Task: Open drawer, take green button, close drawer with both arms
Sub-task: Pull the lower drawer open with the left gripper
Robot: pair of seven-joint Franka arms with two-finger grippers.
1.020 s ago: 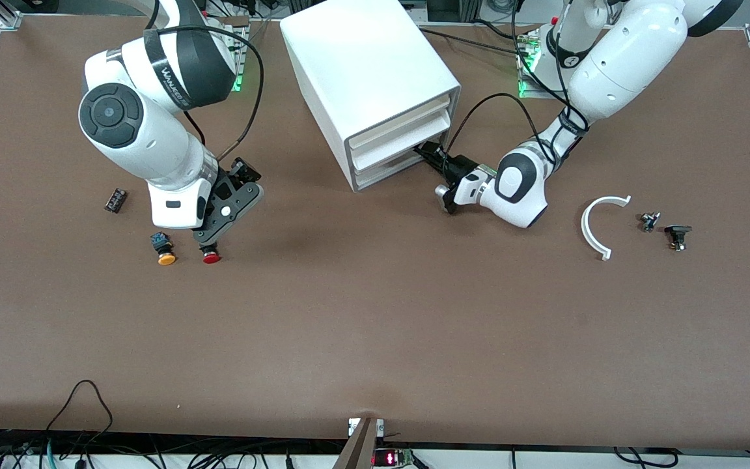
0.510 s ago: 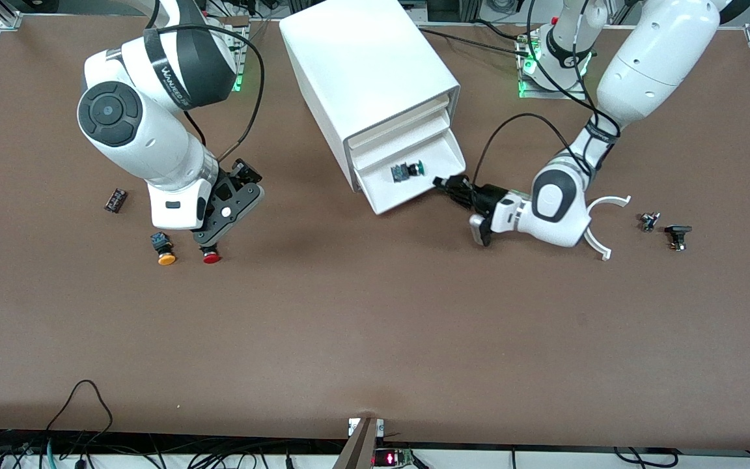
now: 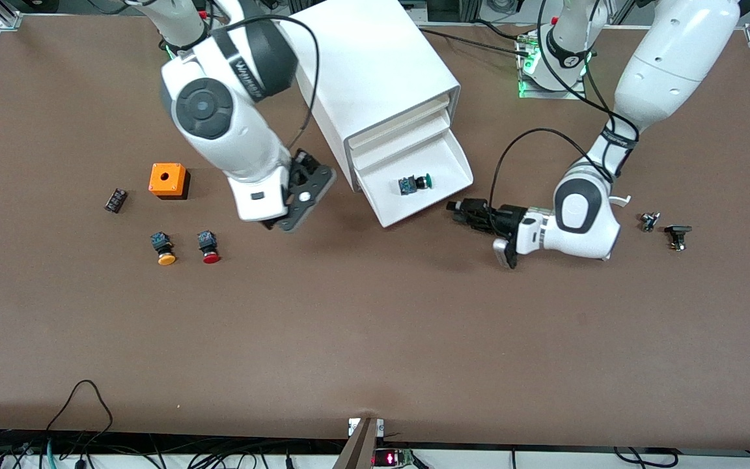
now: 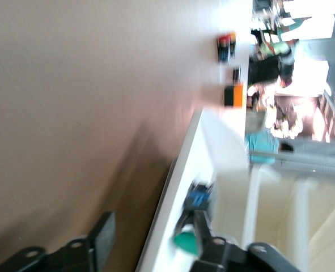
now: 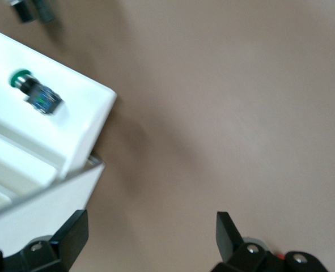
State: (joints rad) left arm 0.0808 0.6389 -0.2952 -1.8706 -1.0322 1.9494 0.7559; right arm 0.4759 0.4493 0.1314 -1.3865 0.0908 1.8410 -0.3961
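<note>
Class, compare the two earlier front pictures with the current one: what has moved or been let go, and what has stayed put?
The bottom drawer went from shut to pulled out, revealing the green button inside. The left gripper, which pulled it, has let go and backed off, jaws open. The right gripper, open, swung from the red button toward the cabinet, uncovering an orange box. The yellow button and the red button stayed put.

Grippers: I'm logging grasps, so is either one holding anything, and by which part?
Nothing is held. Left gripper is open beside the drawer; right gripper is open over the table.

The button (image 3: 413, 184) lies in the pulled-out drawer (image 3: 448, 191) of the cabinet (image 3: 362, 71).
</note>
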